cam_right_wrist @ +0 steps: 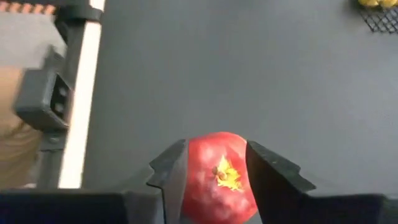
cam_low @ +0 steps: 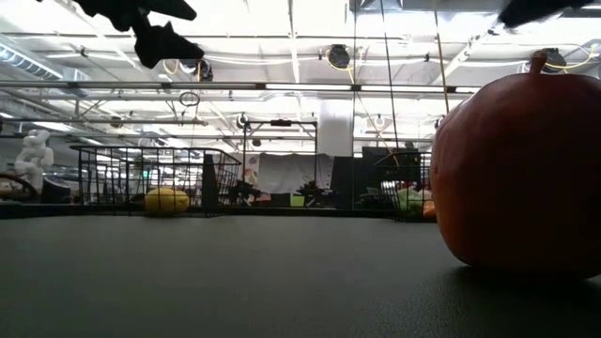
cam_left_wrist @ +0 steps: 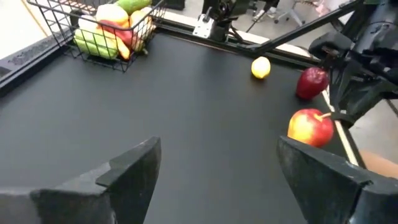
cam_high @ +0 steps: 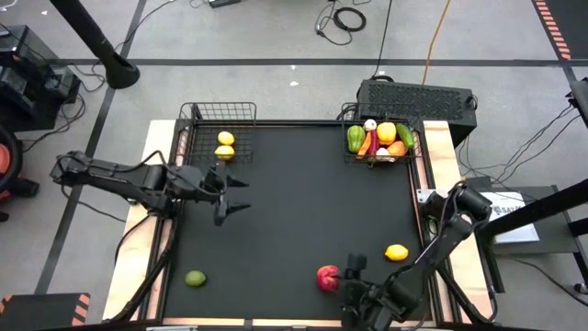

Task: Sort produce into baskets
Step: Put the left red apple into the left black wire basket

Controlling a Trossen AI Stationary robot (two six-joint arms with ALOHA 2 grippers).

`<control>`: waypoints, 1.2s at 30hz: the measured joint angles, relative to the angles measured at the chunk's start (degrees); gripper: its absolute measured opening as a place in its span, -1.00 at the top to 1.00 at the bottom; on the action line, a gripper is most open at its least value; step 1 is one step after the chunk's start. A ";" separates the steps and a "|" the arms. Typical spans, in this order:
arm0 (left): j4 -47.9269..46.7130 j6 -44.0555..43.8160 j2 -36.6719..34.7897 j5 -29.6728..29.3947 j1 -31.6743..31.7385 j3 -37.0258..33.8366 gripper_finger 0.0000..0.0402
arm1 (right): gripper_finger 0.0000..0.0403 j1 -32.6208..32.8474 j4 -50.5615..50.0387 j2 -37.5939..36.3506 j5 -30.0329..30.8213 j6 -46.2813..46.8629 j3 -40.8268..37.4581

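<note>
Right end effector hovers just above the red apple; a lemon lies nearby.

apple cut off at low-view edge | right basket contents overlap, partly hidden

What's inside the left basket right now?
The left basket holds two yellow lemons, one touching the other, near its middle. The rest of its floor looks bare from above. The low view shows only one lemon; the second is hidden behind it.
</note>
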 joint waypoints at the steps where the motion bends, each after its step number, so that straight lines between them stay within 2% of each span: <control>1: -0.10 0.02 0.19 -0.59 -0.35 0.00 -0.62 | 0.27 -0.23 -0.20 0.41 -0.20 0.00 -0.04; 17: 0.00 0.27 1.89 -2.43 -2.63 0.00 -0.63 | 0.34 -1.80 -3.73 1.96 -4.64 3.87 -0.06; 31: 0.02 0.22 1.87 -2.50 -2.63 0.00 -0.63 | 0.93 -3.51 -3.67 1.76 -5.79 3.25 -0.01; 36: 0.00 0.22 1.87 -2.52 -2.63 0.00 -0.63 | 0.98 -4.24 -3.67 1.74 -5.86 2.31 0.01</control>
